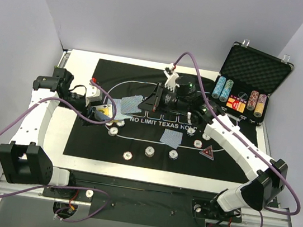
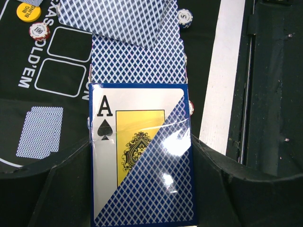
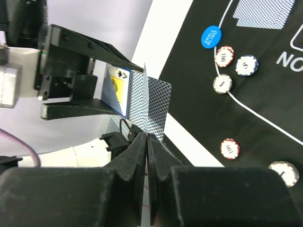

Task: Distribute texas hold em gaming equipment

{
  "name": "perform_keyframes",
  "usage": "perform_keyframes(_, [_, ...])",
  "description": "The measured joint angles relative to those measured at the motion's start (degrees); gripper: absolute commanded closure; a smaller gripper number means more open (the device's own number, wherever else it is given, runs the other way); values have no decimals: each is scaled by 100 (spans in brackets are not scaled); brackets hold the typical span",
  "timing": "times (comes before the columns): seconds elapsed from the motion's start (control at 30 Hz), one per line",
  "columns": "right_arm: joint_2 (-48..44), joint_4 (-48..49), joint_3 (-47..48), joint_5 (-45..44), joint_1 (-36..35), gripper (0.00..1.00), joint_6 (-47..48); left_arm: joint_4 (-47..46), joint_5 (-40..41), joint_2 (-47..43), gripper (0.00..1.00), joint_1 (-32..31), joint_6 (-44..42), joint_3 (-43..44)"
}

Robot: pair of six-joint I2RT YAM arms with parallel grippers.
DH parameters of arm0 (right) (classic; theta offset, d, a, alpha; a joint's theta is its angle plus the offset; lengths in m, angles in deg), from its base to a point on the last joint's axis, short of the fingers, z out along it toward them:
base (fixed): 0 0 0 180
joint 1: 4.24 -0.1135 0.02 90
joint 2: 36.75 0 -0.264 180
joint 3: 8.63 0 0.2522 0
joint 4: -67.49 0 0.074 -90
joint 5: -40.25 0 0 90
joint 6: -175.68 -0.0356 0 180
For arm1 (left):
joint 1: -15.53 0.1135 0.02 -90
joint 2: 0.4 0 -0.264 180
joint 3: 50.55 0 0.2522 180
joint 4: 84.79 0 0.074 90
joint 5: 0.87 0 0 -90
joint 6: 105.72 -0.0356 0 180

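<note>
Above the mat (image 1: 81,132), left jaws clamp the deck (image 2: 142,156) so right jaws, pinched on one card (image 3: 156,109), can draw.

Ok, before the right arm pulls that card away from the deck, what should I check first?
1. Right gripper shut on the card: ok.
2. Left gripper gripping the deck: ok.
3. Only one card pinched: cannot tell; two blue backs overlap above the deck.
4. Card free of the deck: not ok, its end overlaps the deck's top edge.
5. Bare mat to lay it on: ok, open black areas near the front edge.
</note>
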Motion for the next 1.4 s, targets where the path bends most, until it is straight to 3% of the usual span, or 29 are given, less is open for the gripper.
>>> perform_keyframes(0.4, [-192, -254, 286, -4, 498, 100, 212, 0, 0, 0, 100, 0, 2, 0])
perform_keyframes(0.73, [-28, -1462, 1071, -1370, 627, 100, 1670, 0, -2, 0, 100, 4, 50, 0])
perform_keyframes(1.07, [1941, -1864, 2146, -2830, 496, 100, 2778, -2, 2, -238, 100, 13, 144, -33])
perform_keyframes(1.4, [3663, -2087, 3414, -4325, -262, 100, 3818, 0, 13, -387, 100, 31, 219, -138])
